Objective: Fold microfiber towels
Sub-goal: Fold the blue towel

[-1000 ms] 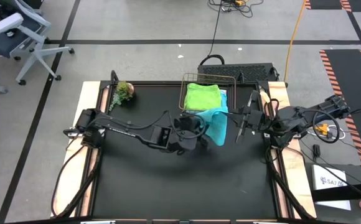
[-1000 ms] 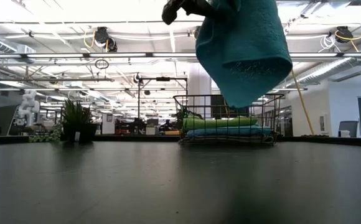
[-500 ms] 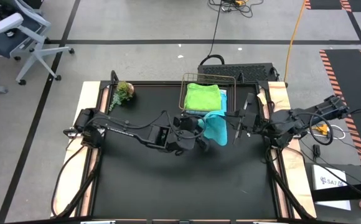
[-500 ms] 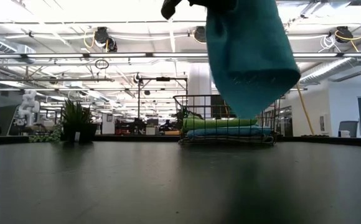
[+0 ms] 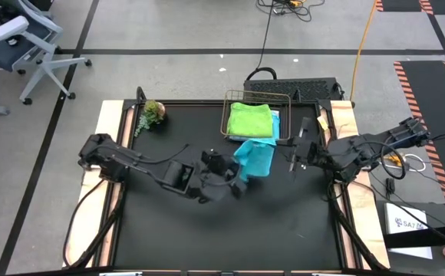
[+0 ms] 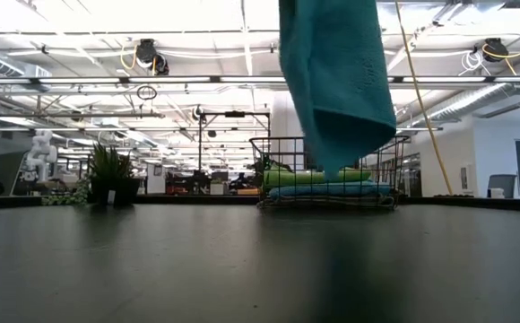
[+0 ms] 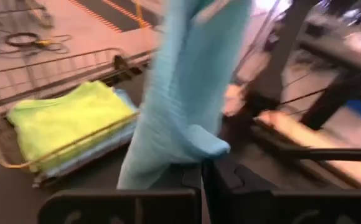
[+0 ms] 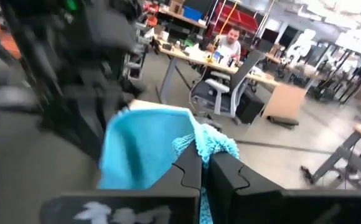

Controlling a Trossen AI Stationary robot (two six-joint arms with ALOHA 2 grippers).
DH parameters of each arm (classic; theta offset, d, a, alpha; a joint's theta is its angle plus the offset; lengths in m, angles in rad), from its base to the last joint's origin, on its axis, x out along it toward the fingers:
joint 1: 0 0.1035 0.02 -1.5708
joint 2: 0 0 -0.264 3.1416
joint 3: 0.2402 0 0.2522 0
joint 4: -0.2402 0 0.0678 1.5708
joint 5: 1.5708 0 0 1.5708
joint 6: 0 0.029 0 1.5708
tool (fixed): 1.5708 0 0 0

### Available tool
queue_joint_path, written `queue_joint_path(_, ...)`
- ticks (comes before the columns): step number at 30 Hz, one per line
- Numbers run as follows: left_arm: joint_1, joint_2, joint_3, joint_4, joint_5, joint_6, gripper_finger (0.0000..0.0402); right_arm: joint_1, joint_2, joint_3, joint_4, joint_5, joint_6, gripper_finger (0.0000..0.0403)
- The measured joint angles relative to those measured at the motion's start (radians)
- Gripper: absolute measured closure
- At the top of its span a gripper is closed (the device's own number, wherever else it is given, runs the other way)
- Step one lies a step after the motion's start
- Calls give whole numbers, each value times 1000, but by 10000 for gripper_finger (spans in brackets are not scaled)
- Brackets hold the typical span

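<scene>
table [image 5: 169, 222]: black mat | both claws pinched shut on teal towel [image 5: 255, 159], lifted | room: open workshop

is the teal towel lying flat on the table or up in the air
In the air: the teal towel hangs clear above the table, pinched by both tools.

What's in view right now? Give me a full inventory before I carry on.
teal towel: one, held off the table between both grippers, hanging
lime green towel: one, folded, top of the stack in the basket
blue towel: one, under the green one
wire basket: one, far edge of the table
small plant: one, green, far left corner
table: one, black mat
left gripper: shut on the teal towel
right gripper: shut on the teal towel
</scene>
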Motion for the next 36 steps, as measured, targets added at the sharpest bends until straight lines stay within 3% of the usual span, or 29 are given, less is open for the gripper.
queue_joint_path(8, -89, -83, -1, -230, 23, -123, 401, 0, 0, -32, -226, -29, 186, 403)
queue_joint_path(11, -104, -109, 2, -325, 72, -182, 401, -1, 1, -63, -289, -140, 268, 403)
queue_joint_path(15, -115, -132, 3, -486, 78, -264, 401, -5, 2, -106, -295, -370, 313, 403)
queue_joint_path(19, -110, -146, 1, -626, 96, -315, 401, -10, 0, -113, -287, -242, 377, 403)
queue_joint_path(23, -93, -156, 0, -688, 105, -309, 401, -61, -2, -113, -234, -509, 384, 403)
queue_joint_path(26, -73, -158, 0, -704, 107, -279, 401, -81, -4, -113, -244, -436, 422, 403)
queue_joint_path(36, 37, -157, 0, -707, 97, -128, 401, -164, 2, -113, -187, -692, 421, 403)
